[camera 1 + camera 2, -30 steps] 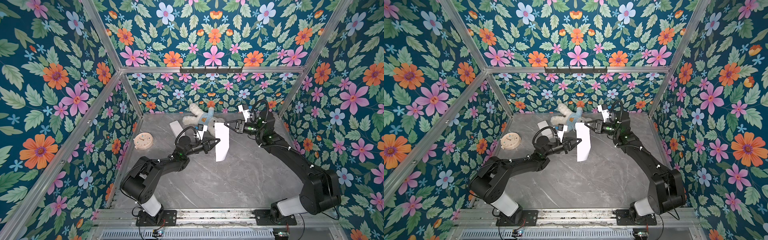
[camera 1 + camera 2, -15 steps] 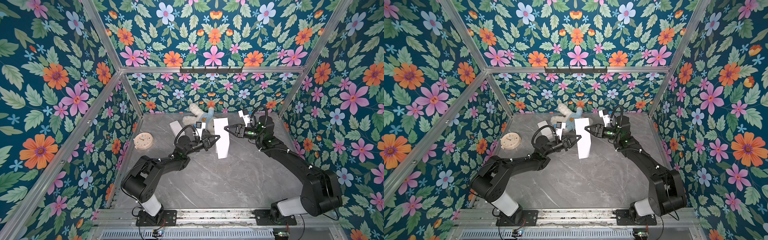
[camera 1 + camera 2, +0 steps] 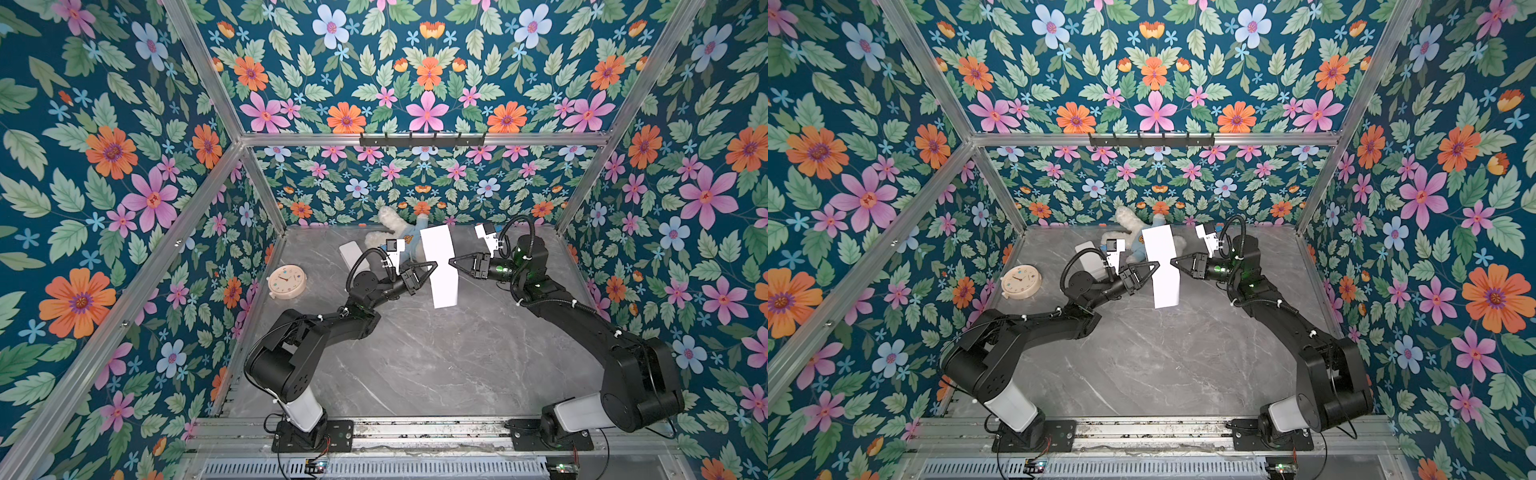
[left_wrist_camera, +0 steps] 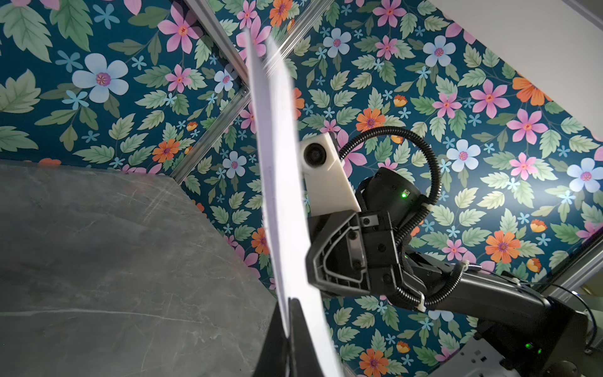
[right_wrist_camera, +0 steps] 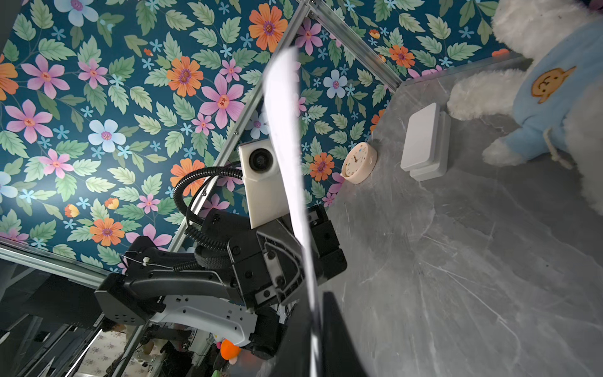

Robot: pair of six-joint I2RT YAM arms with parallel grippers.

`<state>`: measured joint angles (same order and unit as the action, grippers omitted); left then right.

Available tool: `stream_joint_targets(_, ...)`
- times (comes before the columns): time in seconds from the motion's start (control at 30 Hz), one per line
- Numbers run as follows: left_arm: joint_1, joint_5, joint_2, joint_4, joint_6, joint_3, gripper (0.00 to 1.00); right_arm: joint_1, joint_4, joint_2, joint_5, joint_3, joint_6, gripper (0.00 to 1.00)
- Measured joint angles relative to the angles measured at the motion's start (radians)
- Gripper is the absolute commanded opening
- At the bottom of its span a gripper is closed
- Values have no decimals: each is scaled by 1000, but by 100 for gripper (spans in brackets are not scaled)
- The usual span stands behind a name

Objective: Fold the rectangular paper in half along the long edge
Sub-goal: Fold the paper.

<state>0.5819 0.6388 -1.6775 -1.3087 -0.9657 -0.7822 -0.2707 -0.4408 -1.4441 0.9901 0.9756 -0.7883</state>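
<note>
One narrow white paper (image 3: pixel 441 249), blank on the visible face, held clear of the grey marbled worktop (image 3: pixel 415 365), left tool (image 3: pixel 435 264) clenched on one long edge and right tool (image 3: pixel 451 261) clenched on the other. Behind: plush (image 3: pixel 388 218) with orange face badge, box (image 3: pixel 350 252), clock (image 3: pixel 286 281); floral walls (image 3: pixel 415 83).

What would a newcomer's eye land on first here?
The white paper stands out first. It is held up over the back half of the table, pinched from opposite sides by the left pincer and the right pincer, both shut on it. Next come the loud floral walls all around. Behind the paper lies a white plush in blue, and a cream clock sits near the left wall.
</note>
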Motion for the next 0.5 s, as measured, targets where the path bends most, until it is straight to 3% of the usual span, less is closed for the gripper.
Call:
stream_joint_targets(0.03, -2, -3, -5, -6, -3, -1, 0, 0, -6, -2, 2, -1, 1, 29)
stream_joint_targets(0.1, -9, -17, -14, -20, -25, -2, 0, 0, -11, -7, 3, -3, 4, 6)
stream_joint_targets(0.13, -13, -24, -19, -27, -29, -2, 0, 0, -17, -12, 3, -3, 2, 0)
stream_joint_targets(0.17, -16, -32, -23, -35, -35, -2, 0, 0, -21, -16, 4, -2, 1, 3)
stream_joint_targets(0.23, -19, -44, -33, -53, -53, -2, 0, 0, -25, -21, 5, -1, -19, 20)
stream_joint_targets(0.27, -19, -49, -35, -59, -59, -2, 0, 0, -28, -23, 5, 0, -20, 16)
stream_joint_targets(0.3, -19, -54, -39, -67, -67, -2, 0, 0, -28, -23, 5, 2, -20, 4)
stream_joint_targets(0.33, -19, -58, -42, -73, -76, -2, 0, 0, -33, -25, 6, 2, -16, 1)
stream_joint_targets(0.43, -19, -65, -48, -91, -82, -2, 0, 0, -35, -29, 10, 4, -28, 27)
stream_joint_targets(0.47, -19, -68, -48, -95, -84, -2, 0, 0, -35, -31, 11, 4, -28, 25)
stream_joint_targets(0.5, -19, -72, -48, -98, -86, -2, 0, 1, -35, -33, 12, 3, -27, 14)
